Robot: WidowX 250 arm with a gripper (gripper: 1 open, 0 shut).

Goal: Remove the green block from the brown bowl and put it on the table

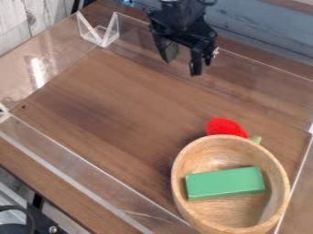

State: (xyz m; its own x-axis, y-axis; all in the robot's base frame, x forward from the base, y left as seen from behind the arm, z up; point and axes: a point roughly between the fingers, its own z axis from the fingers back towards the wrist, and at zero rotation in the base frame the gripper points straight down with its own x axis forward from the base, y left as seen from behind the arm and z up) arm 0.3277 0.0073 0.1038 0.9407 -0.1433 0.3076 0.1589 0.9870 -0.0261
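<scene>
Dark wood-grain surface [116,105] with clear acrylic walls [73,178]. Pincer [186,57] up top, centre, released, jaws spread, empty. Green block [225,183] well apart at lower right, lying flat inside brown bowl [184,178]. Small red object [225,127] just behind bowl.

The green block [225,183] is showing a plain, solid green inside the light-brown wooden brown bowl [232,187]. Just beyond the bowl's far rim, a small red object [225,127] is glowing bright red. Under the bowl, the table [134,110] is displaying dark brown wood grain. The gripper [184,57] is looking black.
</scene>
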